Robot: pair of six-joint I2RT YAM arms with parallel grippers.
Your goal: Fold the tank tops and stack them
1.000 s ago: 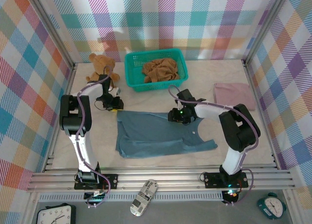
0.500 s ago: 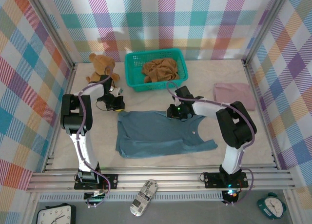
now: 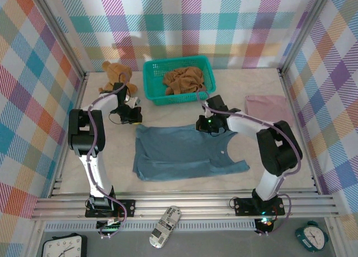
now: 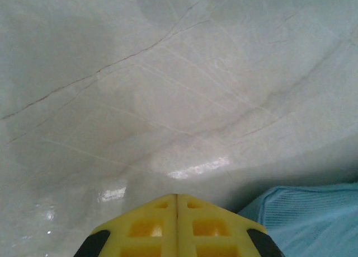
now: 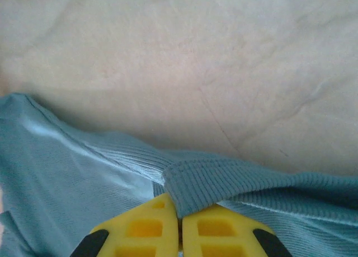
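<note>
The slate blue tank top point(image 3: 179, 153) lay at the middle of the table point(image 3: 106, 156) with its near side already folded inward, and you had just closed on its far edge: a second earlier both sets of jaws stood apart, and now both were clenched. Your right gripper point(image 3: 205, 126) sat at about 1 o'clock of the garment, and its wrist camera showed the yellow fingers point(image 5: 142, 226) pinched on a ribbed edge point(image 5: 224, 181) of the blue cloth, which rose in a small fold between them. Your left gripper point(image 3: 136, 117) sat at the garment's 10 o'clock corner with its fingers pressed together. Its wrist view showed blue cloth just beside the tips, toward 4 o'clock, so you could not tell whether it had caught any fabric. That likely meant the far edge was ready to be lifted and brought over toward 6 o'clock for the next fold, provided the left pinch held; a missed corner would drag the fold askew. The top's long axis ran from 9 to 3 o'clock, with the straight hem at 9 and the scooped neck and straps pointing to 3. The dusty pink tank top point(image 3: 268, 108) lay folded near the table's 2 o'clock, well apart, and the ochre tank top point(image 3: 183, 79) sat crumpled in the teal basket point(image 3: 150, 88) at 12 o'clock.
</note>
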